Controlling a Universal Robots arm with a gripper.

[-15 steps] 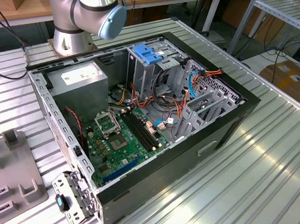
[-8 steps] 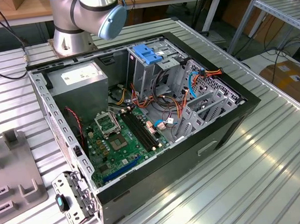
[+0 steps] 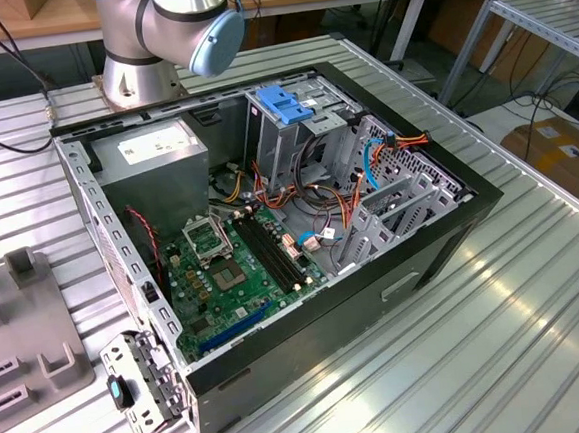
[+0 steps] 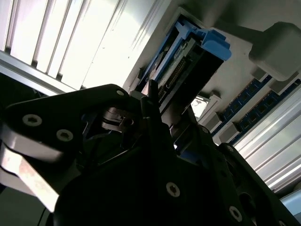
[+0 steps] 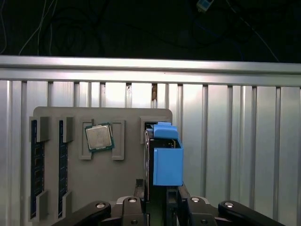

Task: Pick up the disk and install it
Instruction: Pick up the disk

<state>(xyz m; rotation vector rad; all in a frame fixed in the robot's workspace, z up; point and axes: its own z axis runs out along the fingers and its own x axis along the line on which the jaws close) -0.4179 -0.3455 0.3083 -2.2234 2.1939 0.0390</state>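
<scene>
The disk [image 5: 167,162] stands on edge in a slot of a grey holder plate [image 5: 103,183], its bright blue carrier rail facing the first wrist camera. In the second wrist view the disk [image 4: 188,61] shows its metal side and blue end. My gripper [image 5: 162,200] straddles the disk's near end, a black finger close against each flat side, and it looks shut on the disk. The gripper [image 4: 155,108] body fills the foreground of the second wrist view. The disk's lower end still sits in the holder's slot.
The holder plate also carries a processor chip [image 5: 99,137] and two memory sticks [image 5: 36,169]. In the exterior view an open computer case [image 3: 300,226] lies on the ribbed metal table, with a blue-clipped drive cage [image 3: 286,104]. The arm's base [image 3: 169,25] stands behind it.
</scene>
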